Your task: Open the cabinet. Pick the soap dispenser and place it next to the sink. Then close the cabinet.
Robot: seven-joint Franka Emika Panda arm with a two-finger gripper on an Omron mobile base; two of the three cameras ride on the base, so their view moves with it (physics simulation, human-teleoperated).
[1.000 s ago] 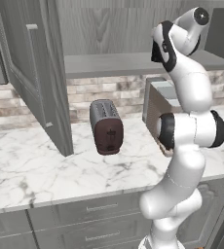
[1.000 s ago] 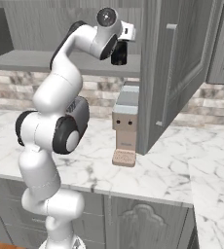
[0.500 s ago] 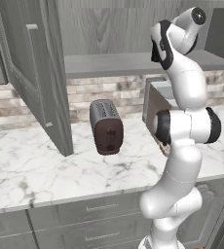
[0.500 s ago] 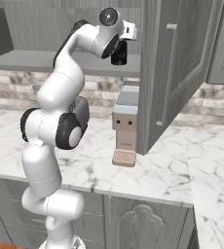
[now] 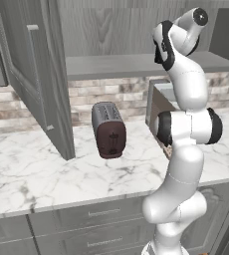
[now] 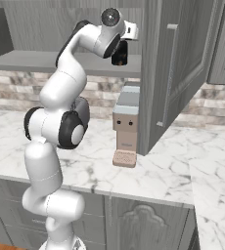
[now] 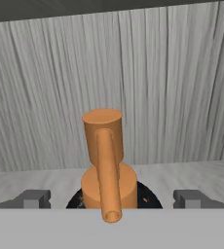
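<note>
1. Soap dispenser, an orange pump bottle with a round cap and a long spout pointing toward the camera, stands at the lower centre of the hand view on the plain grey shelf of the cabinet, with the wood-grain back wall behind it.
2. The hand is spread wide: its two dark fingertips rise at the lower left and lower right of the hand view, one on each side of the dispenser and clear of it, gripping nothing.
3. In the right base view the hand sits at the upper centre of the frame, reaching into the tall grey wood-grain cabinet just above the shelf edge.
4. The cabinet stands open: one recessed-panel door with a slim vertical bar handle swings out at the upper left of the left base view, and the other door fills the upper right of the right base view.
5. A dark brown and grey toaster rests on the white marble table at the centre of the left base view.
6. A tan and grey boxy appliance stands on the table at the centre of the right base view, beside the open door's lower edge.
</note>
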